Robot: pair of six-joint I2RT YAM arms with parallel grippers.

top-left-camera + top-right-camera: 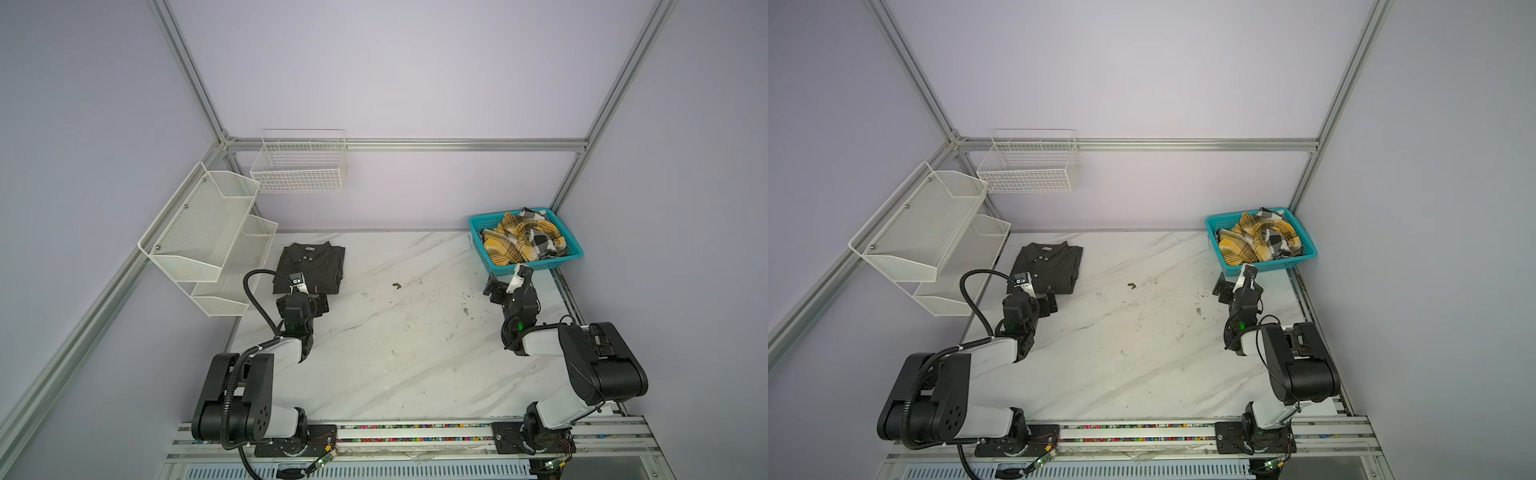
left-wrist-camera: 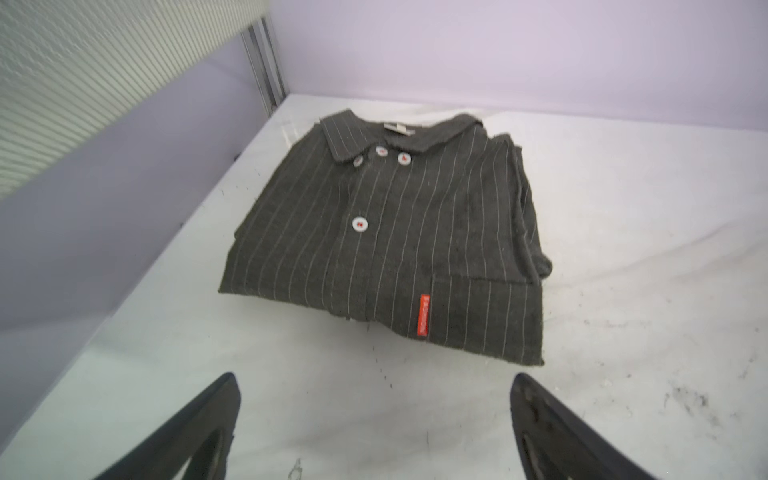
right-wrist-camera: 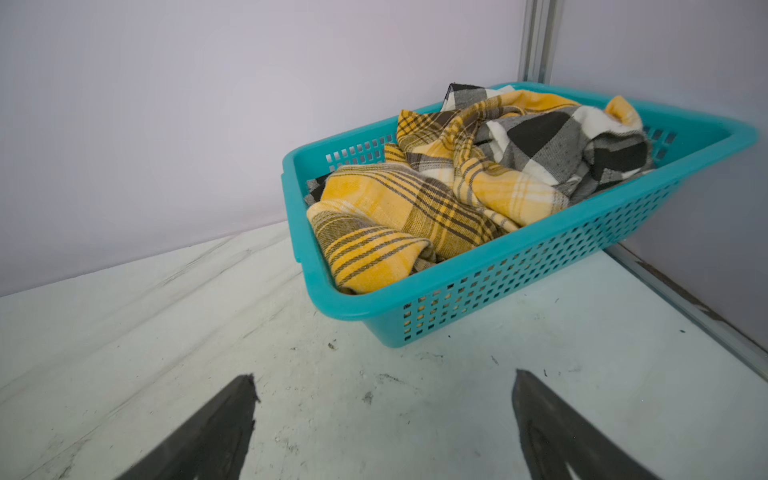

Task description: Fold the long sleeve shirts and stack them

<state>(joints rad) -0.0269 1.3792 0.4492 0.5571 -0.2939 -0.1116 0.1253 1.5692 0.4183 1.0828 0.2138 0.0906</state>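
Charcoal pinstriped shirt point(image 2: 395, 249) is seen folded flat at the far left of the table point(image 1: 415, 353), collar towards the back wall, just beside a white mesh shelf point(image 1: 208, 232). In both top views its near edge is partly covered by the left arm point(image 1: 301, 307). Only the tips of the left fingers point(image 2: 208, 424) are shown in the wrist view, the rest being cut off. At the far right the plaid shirt point(image 3: 457, 187) is heaped crumpled in a teal basket point(image 3: 561, 266). Its collar and sleeves cannot be made out, and its lower part is hidden by the basket wall. The right fingers point(image 3: 216, 428) are likewise cut off.

The left arm is bent at the elbow and reached forward, its fingers spread wide over bare table just short of the shirt, nothing held. The right arm point(image 1: 540, 338) is bent similarly, its fingers parted and empty, near the basket's front wall.

The table is marble-patterned white, marked with dark smudges. Lilac walls and an aluminium frame point(image 1: 415, 144) are seen behind.
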